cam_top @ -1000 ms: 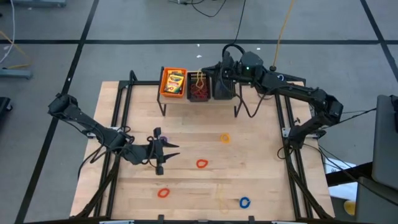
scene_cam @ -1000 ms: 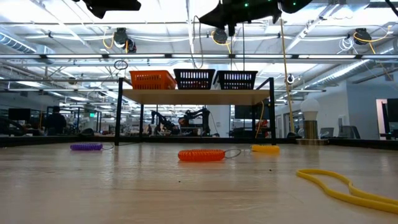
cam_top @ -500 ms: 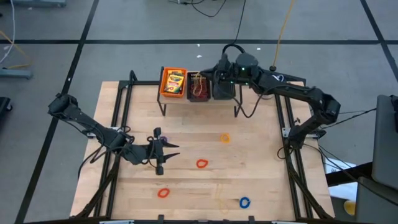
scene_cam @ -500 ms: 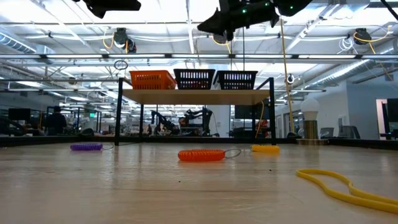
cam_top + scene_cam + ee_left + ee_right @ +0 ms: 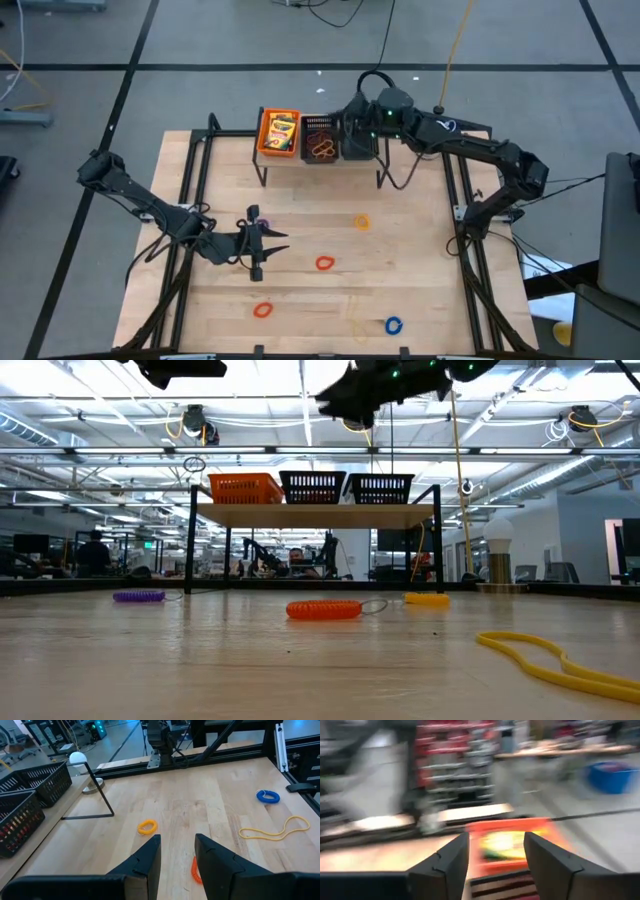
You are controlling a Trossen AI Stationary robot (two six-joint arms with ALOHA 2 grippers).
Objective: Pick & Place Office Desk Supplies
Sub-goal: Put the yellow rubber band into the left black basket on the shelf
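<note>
Wooden table: seen from above, it carries a raised rack at its far edge with 3 mesh bins side by side.
High view, bins: orange bin holds the yellow-and-green card boxes; middle black bin holds loopy reddish-brown bands; the third black bin is partly hidden by the right arm.
High view, right gripper: above the rack, over the black bins; nothing seen in its grasp.
High view, left gripper: well above the table's left half, just beside the purple ring.
High view, loose supplies: orange ring, red ring, second red ring, blue ring, all well apart on the boards.
Low view: purple ring, a red-orange ring and a yellow-orange ring lie before the rack; a yellow band lies nearest the camera.
Left wrist view: fingers parted with bare table between them, holding nothing.
Right wrist view: fingers stand apart, empty, with the orange bin and card boxes beyond; picture blurred.
</note>
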